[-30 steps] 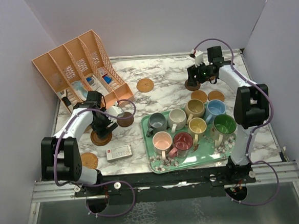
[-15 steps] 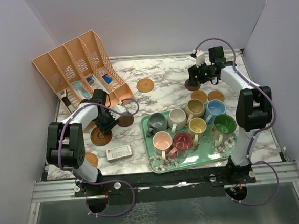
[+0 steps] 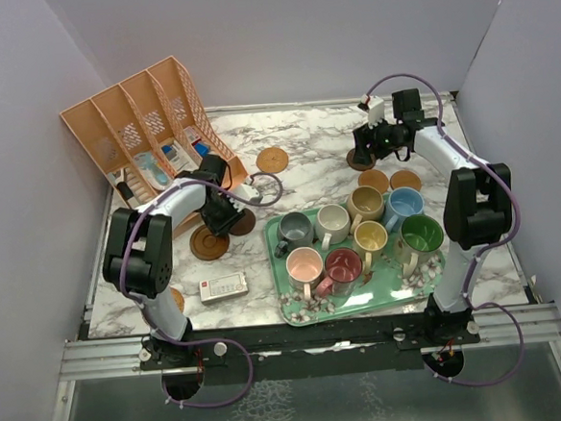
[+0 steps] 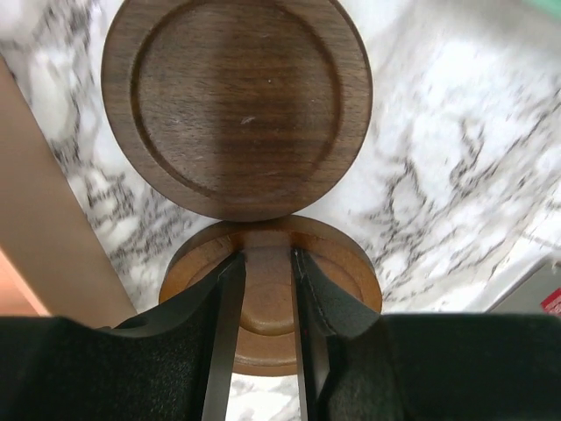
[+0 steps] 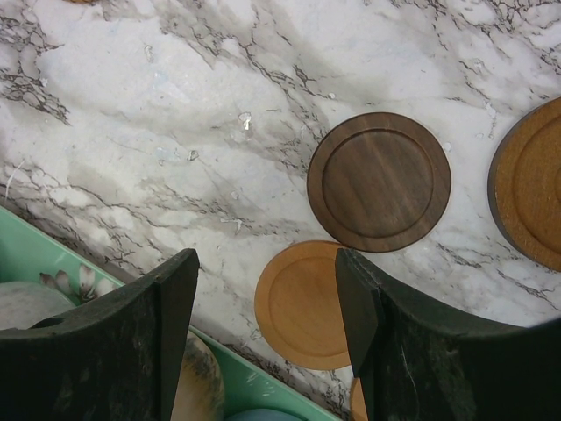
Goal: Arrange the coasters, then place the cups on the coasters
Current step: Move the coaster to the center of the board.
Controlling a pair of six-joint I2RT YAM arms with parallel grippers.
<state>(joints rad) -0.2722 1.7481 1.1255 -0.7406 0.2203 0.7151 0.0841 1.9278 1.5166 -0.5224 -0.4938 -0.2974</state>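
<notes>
Low in the left wrist view, the jaws of the left gripper (image 4: 267, 263) press down on a mid-brown coaster (image 4: 349, 279) touching a dark coaster (image 4: 237, 105) above it, while those of the right gripper (image 5: 265, 267) stand spread over the counter (image 5: 175, 132) by an orange coaster (image 5: 302, 307).

In the left wrist view the left hand (image 4: 266, 263) covers the lower part of the lighter coaster (image 4: 342, 281); its fingers (image 4: 219, 333) only press it. A grey-and-red object (image 4: 545, 294) is cut off at the right edge. In the right wrist view an orange-brown coaster (image 5: 530, 189) runs off the right edge, and a mug (image 5: 13, 303) at lower left sits mostly behind the right hand (image 5: 266, 259). From above, a tan coaster (image 3: 175, 297) at lower left is a sliver behind the left arm (image 3: 144, 254).
</notes>
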